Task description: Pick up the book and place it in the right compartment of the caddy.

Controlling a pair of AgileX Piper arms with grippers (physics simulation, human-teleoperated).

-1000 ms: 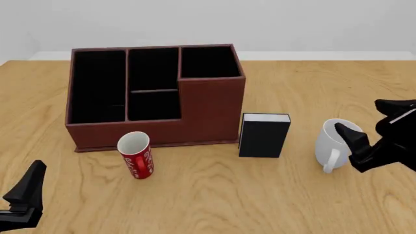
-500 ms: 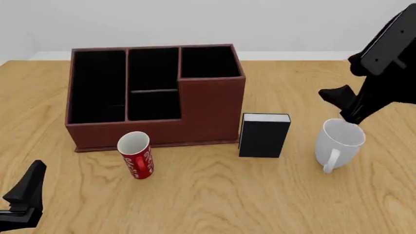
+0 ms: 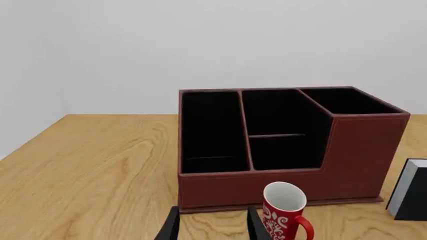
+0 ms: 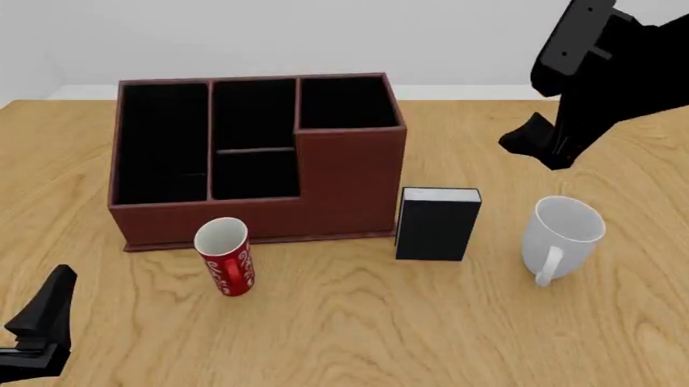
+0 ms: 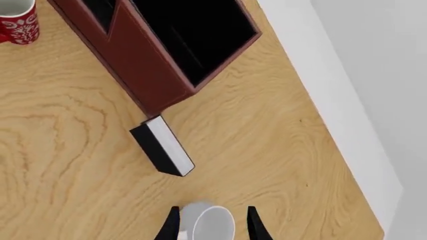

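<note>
right wrist view first: right end effector (image 5: 211, 224) with fingers apart and nothing between them, raised well above the tabletop (image 5: 60, 150), looking down past the white mug (image 5: 212, 224) straight below. high enough, by the look of it, to clear the mug's rim before shifting toward the book (image 5: 162, 146). book upright on its lower edge, white page edges up, just beside the caddy (image 5: 143, 75) at the tall corner, apart from the mug. standing like that, offers its two black covers to a pinch from above. right compartment (image 5: 190, 35) open at the top, black-lined, nearest the book, so only a short lift and carry needed. red mug (image 4: 225, 256) in front of the caddy, out of the path. left end effector (image 3: 210, 226) low near the tabletop's near edge, fingers parted, holding nothing, seemingly parked.
</note>
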